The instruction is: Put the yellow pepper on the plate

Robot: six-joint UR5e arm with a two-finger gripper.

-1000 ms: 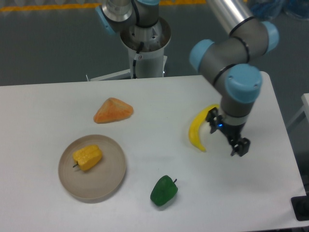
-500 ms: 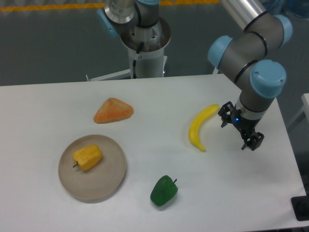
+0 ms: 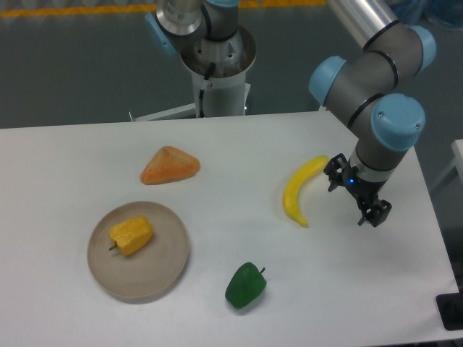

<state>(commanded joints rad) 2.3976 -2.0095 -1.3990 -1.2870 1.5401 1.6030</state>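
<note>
The yellow pepper (image 3: 131,235) lies on its side on the plate (image 3: 159,271), a round beige-grey disc at the table's front left. Its dark stem points to the left. My gripper (image 3: 355,194) hangs over the right part of the table, far from the plate and just right of a banana. Its fingers are spread apart with nothing between them, one fingertip (image 3: 374,214) low at the front and the other near the banana's upper end.
A curved yellow banana (image 3: 298,191) lies right of centre. A green pepper (image 3: 245,284) sits near the front edge. An orange triangular piece (image 3: 169,165) lies behind the plate. The robot base (image 3: 215,65) stands beyond the table's far edge.
The arm swung right, away from the banana, over the first half second, then shifted back slightly left. The pepper stayed on the plate.
</note>
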